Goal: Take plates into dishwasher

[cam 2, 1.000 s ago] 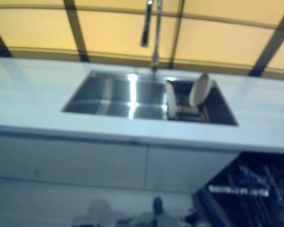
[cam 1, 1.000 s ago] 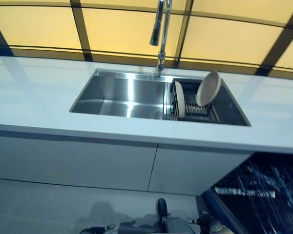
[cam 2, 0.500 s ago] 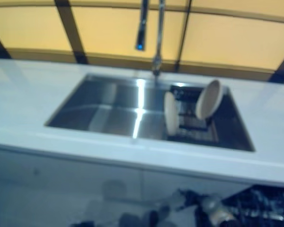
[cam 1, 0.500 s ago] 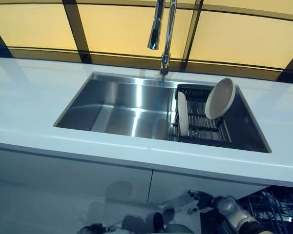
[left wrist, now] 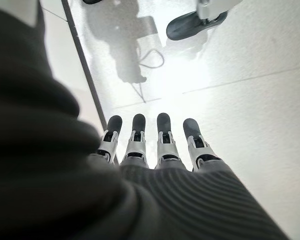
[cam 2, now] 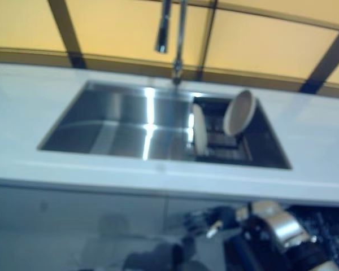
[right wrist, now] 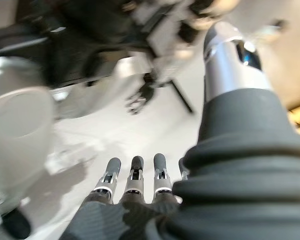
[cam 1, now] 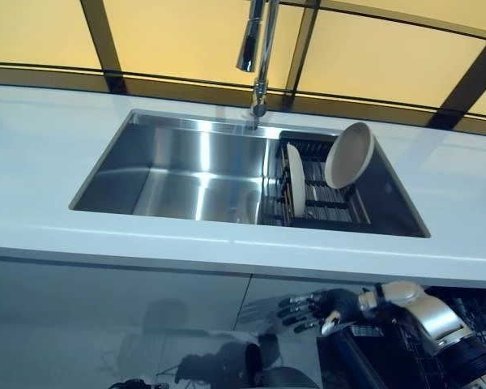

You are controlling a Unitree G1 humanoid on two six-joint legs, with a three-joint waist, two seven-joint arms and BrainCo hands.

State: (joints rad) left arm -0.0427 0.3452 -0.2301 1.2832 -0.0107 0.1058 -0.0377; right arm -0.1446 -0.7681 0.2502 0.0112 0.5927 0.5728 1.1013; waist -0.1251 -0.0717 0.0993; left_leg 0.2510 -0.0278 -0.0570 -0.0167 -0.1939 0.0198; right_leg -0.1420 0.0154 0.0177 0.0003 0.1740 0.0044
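Left eye view shows the sink (cam 1: 186,162) sunk in the white table (cam 1: 40,154), with a dark drying rack (cam 1: 324,198) filling the end of the sink farthest from the robot's left. Two plates wait there: one plate (cam 1: 296,180) stands on edge in the rack at its sink-basin side, and a second, deeper plate (cam 1: 348,154) leans tilted against the rack's far corner. A tap (cam 1: 255,49) rises behind the sink. Below the table edge, under the rack, the right hand (cam 1: 320,308) hangs with its fingers spread and straight, holding nothing. The open dishwasher (cam 1: 470,312) with its wire basket sits just beside that hand.

No plate is held yet, so the step in hand looks like a reach for one. To do it well, the right hand should rise clear of the table edge, come over the rack, and take the upright plate by its rim so it lifts straight out of the slots without knocking the leaning one.

The left wrist view shows the left hand (left wrist: 150,150): fingers straight, slightly apart, empty, pointing at bare floor (left wrist: 250,60). The right wrist view confirms relaxed fingers (right wrist: 135,180), but shows neither the sink nor the plates.
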